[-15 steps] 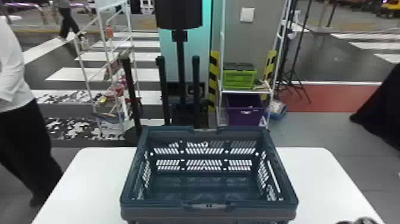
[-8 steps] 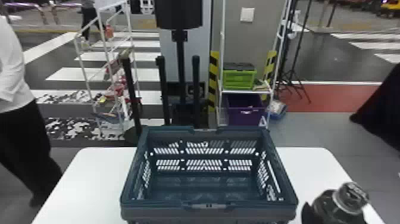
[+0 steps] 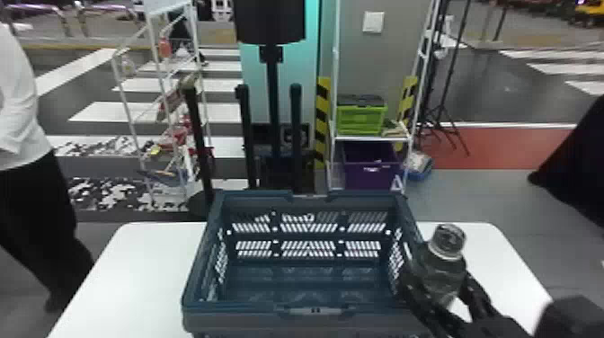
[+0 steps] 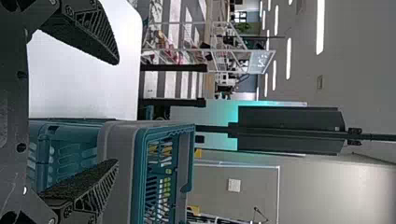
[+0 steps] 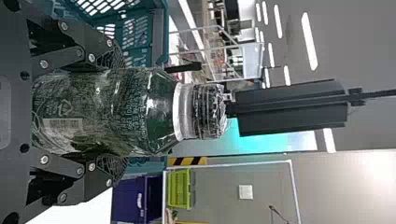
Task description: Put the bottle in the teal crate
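The teal crate (image 3: 296,310) stands on the white table, its open top facing up. At the crate's right wall my right gripper (image 3: 438,292) is shut on the clear bottle (image 3: 442,265), which is upright, cap up, just outside or over the rim; I cannot tell which. In the right wrist view the bottle (image 5: 107,109) lies between both fingers of the right gripper (image 5: 116,112), with the crate (image 5: 135,35) behind it. The left wrist view has the left gripper (image 4: 116,112) open with nothing between its fingers, beside the crate (image 4: 119,172).
The white table (image 3: 121,274) extends left and right of the crate. Behind it are dark posts (image 3: 294,135), and a shelf (image 3: 370,138) with a green box (image 3: 361,119) and a purple box (image 3: 370,173). A person stands at the far left.
My right gripper has come in from the bottom right corner with the bottle and moved left and forward to the crate's right side. The crate has not moved.
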Robot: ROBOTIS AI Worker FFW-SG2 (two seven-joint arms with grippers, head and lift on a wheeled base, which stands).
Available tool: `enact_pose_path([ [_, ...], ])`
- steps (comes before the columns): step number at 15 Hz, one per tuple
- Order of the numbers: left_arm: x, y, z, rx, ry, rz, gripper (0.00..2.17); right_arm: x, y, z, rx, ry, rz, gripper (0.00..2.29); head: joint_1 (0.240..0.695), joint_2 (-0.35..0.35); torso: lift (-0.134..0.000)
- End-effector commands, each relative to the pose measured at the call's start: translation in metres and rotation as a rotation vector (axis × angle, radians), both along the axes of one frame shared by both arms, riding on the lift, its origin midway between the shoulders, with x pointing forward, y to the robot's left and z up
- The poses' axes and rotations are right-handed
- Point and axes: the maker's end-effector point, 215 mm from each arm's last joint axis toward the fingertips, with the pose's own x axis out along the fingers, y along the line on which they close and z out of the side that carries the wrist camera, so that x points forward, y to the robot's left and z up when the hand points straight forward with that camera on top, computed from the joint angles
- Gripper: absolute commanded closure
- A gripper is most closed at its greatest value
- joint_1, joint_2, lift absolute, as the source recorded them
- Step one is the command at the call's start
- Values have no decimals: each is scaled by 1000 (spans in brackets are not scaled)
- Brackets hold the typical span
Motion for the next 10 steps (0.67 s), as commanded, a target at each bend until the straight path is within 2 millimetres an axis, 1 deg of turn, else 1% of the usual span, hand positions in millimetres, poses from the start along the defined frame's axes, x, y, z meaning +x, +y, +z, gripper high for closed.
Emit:
enact_pose_path([
  [1, -2, 3, -3, 2, 7, 6, 140, 23, 23, -5, -30, 62, 38, 1983, 499, 0, 0],
  [3, -4, 6, -4, 4, 9, 10, 140, 42, 43, -9, -59, 116, 65, 1983, 499, 0, 0],
  [5, -5, 7, -6, 3, 12, 15, 140, 57, 57, -18, -88, 182, 85, 1983, 499, 0, 0],
  [6, -7, 8, -7, 1, 9, 17, 140, 63, 68, -25, -107, 232, 106, 1983, 499, 0, 0],
  [8, -7, 8, -5, 0, -1, 18, 140, 81, 85, -29, -139, 268, 128, 1983, 499, 0, 0],
  [10, -8, 9, -5, -3, -4, 21, 140, 90, 102, -37, -159, 331, 167, 1983, 499, 0, 0],
])
